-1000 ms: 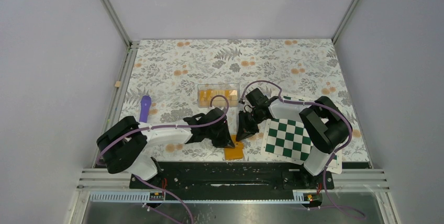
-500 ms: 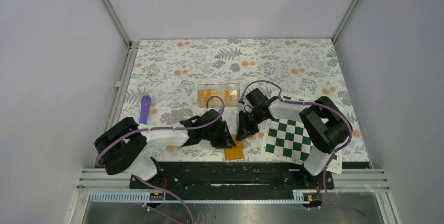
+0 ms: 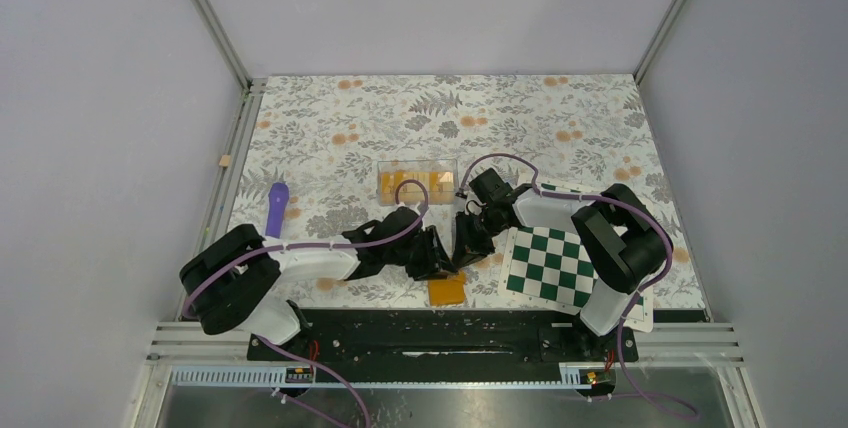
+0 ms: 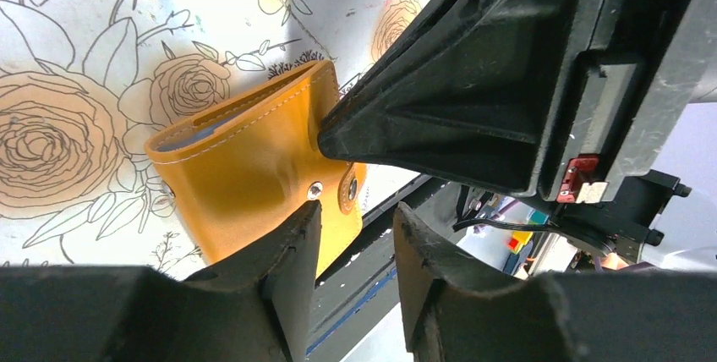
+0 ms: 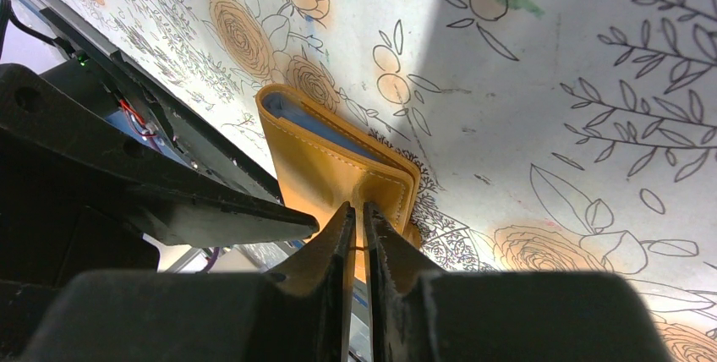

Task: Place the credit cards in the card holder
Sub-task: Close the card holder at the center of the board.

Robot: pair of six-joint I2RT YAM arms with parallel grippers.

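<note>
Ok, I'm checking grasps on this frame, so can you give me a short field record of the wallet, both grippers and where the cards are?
card holder: orange, folded, blue lining showing at one edge, lying near the front of the table
right gripper: jaws almost together, pinching the card holder's edge
left gripper: jaws open, by the stud tab, not clamped
credit cards: orange, inside the clear box
chequered board: flat, beside the right arm

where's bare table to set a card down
Bare: the wide far strip beyond the box; also between box and purple tool. Crowded: near centre, where left claw and right claw meet at the wallet, board alongside.
</note>
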